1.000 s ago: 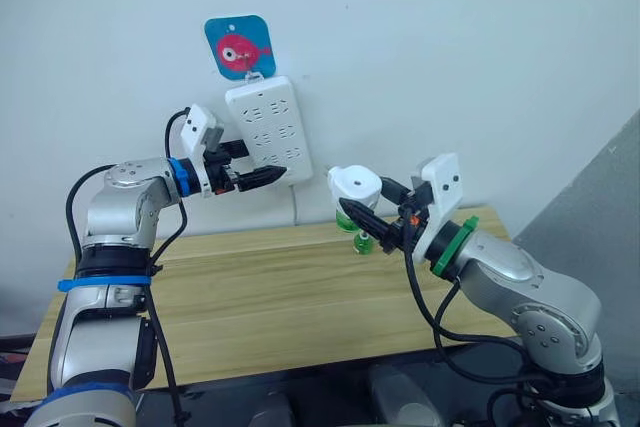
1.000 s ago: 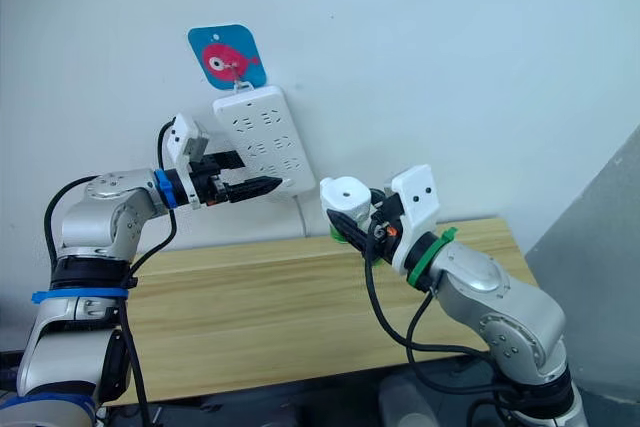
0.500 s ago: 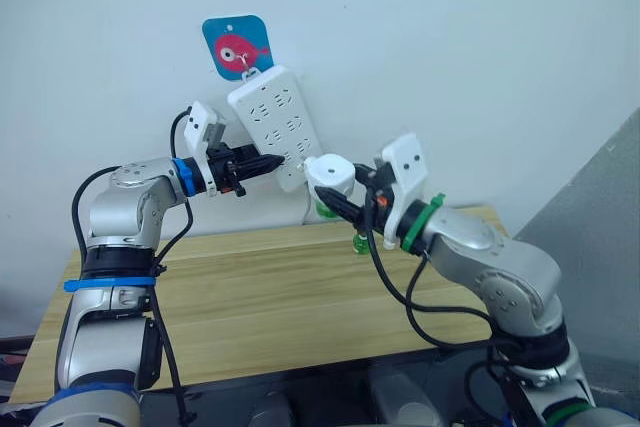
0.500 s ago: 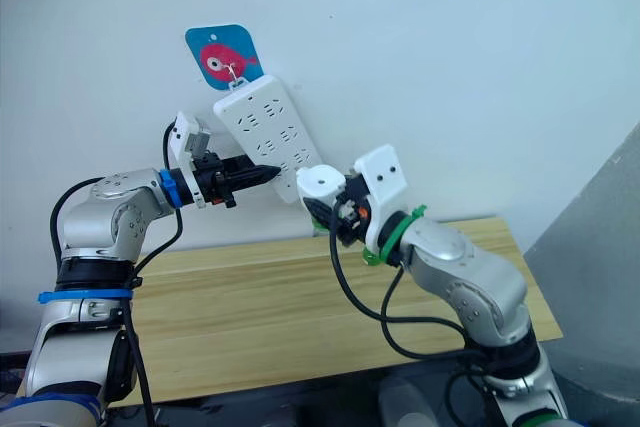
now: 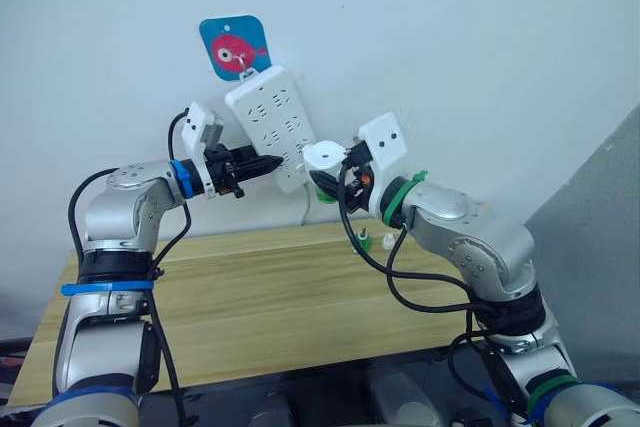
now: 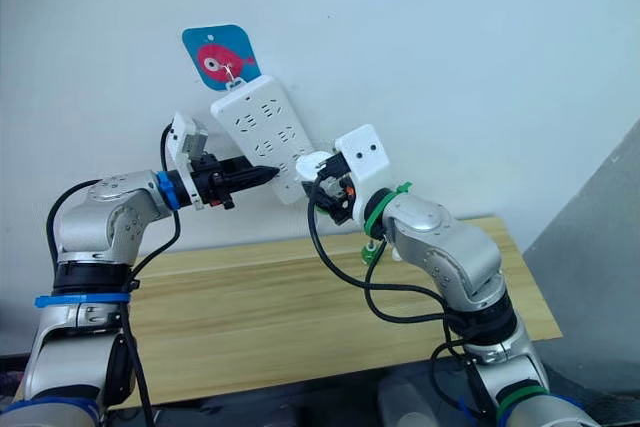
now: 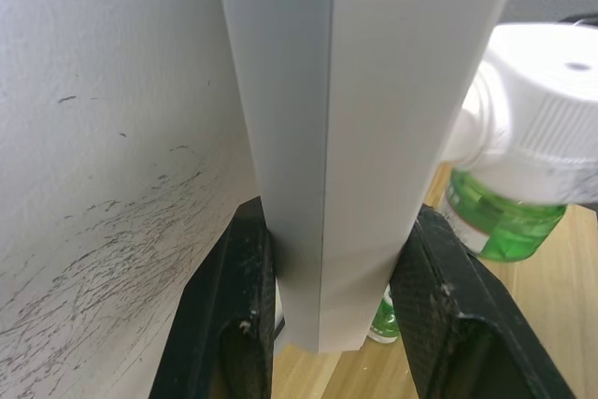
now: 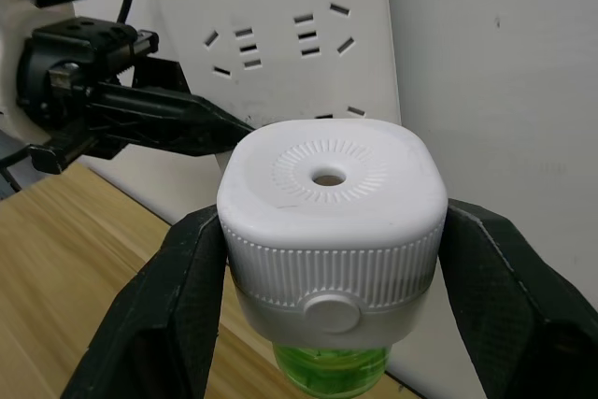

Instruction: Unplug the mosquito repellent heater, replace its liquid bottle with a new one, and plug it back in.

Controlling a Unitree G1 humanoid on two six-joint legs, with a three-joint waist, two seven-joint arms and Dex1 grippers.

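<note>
A: Which step is this?

B: The last, I judge, plugging back in; the right gripper (image 8: 327,259) is clamped on the heater (image 5: 323,156), green bottle (image 8: 329,369) fitted beneath, held up just beside the strip (image 5: 272,125) on the wall.

A: And the left gripper (image 7: 332,310)?

B: Closed on the strip's lower end, steadying it.

A: Next?

B: Probably lining the prongs up with a socket; they're hidden, so I can't tell how near.
</note>
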